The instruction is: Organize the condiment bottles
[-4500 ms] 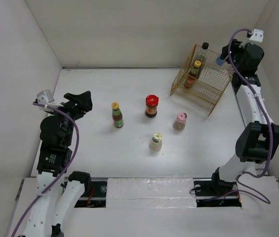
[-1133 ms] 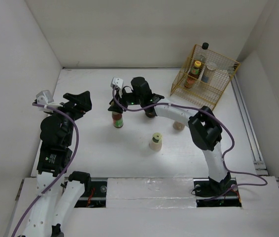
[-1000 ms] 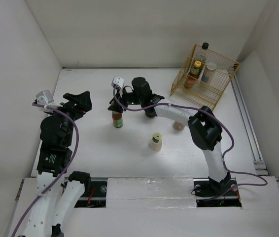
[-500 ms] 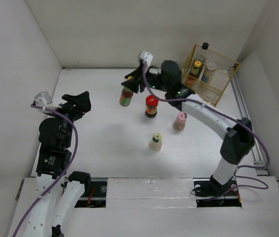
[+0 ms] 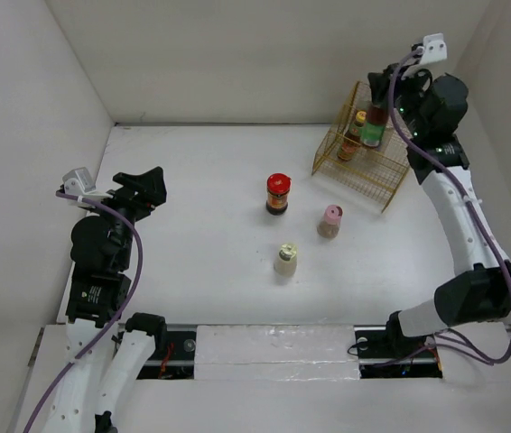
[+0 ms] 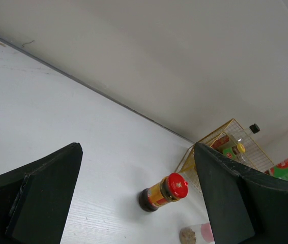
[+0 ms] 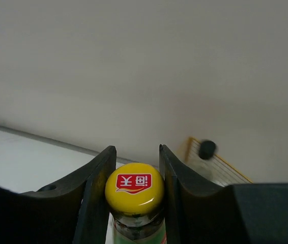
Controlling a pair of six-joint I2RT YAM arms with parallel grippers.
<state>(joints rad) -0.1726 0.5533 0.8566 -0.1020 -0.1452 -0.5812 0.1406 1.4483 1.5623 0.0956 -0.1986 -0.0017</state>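
Note:
My right gripper [image 5: 382, 104] is shut on the neck of a yellow-capped bottle [image 5: 374, 132] with a red-green label, holding it over the yellow wire basket [image 5: 364, 173] at the back right. In the right wrist view the yellow cap [image 7: 134, 187] sits between both fingers. Another yellow-capped bottle [image 5: 354, 137] stands inside the basket. A red-capped jar [image 5: 277, 193], a pink-capped jar [image 5: 329, 220] and a cream-capped bottle [image 5: 285, 259] stand on the table. My left gripper [image 5: 144, 188] is open and empty at the left, facing the red-capped jar [image 6: 165, 191].
White walls enclose the table on three sides; the basket stands close to the back right corner. A black-capped bottle [image 7: 206, 149] rises from the basket [image 7: 228, 172] just behind the held bottle. The basket [image 6: 211, 146] also shows in the left wrist view.
My right arm has grasped the yellow-capped bottle at the table's left centre, lifted it and carried it right and back over the basket. The left arm has stayed still.

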